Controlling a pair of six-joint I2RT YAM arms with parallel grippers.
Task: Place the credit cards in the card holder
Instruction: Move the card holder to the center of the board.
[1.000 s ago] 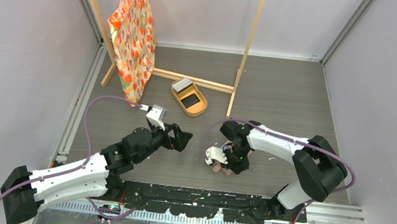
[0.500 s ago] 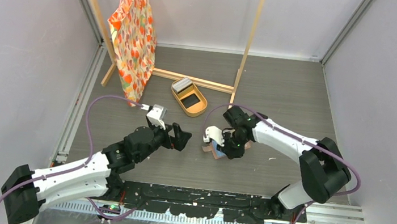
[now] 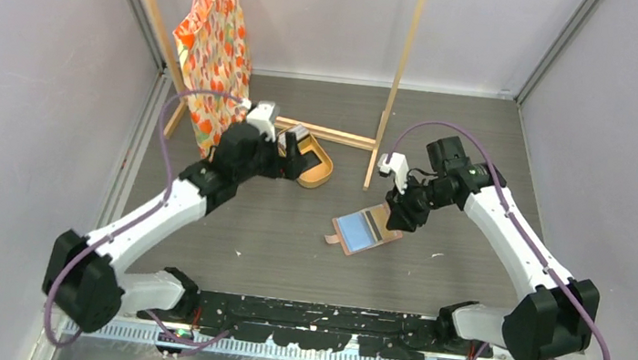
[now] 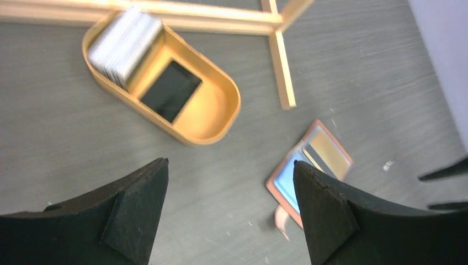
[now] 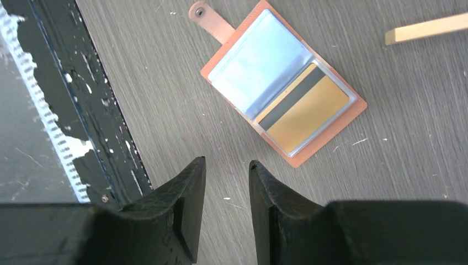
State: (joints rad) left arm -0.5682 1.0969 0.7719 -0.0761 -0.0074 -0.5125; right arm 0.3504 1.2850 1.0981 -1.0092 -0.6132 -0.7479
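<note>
Right hand (image 5: 225,163) has parted and released the card holder (image 5: 281,83); left hand (image 4: 230,164) spread wide

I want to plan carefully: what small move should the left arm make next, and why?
Probably lower the open left claw onto the stack of grey plastic cards standing in the oval tan tray and pinch one: it holds nothing, and the salmon-brown leather wallet lies open with a free pocket.

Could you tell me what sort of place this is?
Probably a robot test cell: plain walls enclose the table, a left arm and right arm are bolted at its edge, a wallet lies open.
</note>
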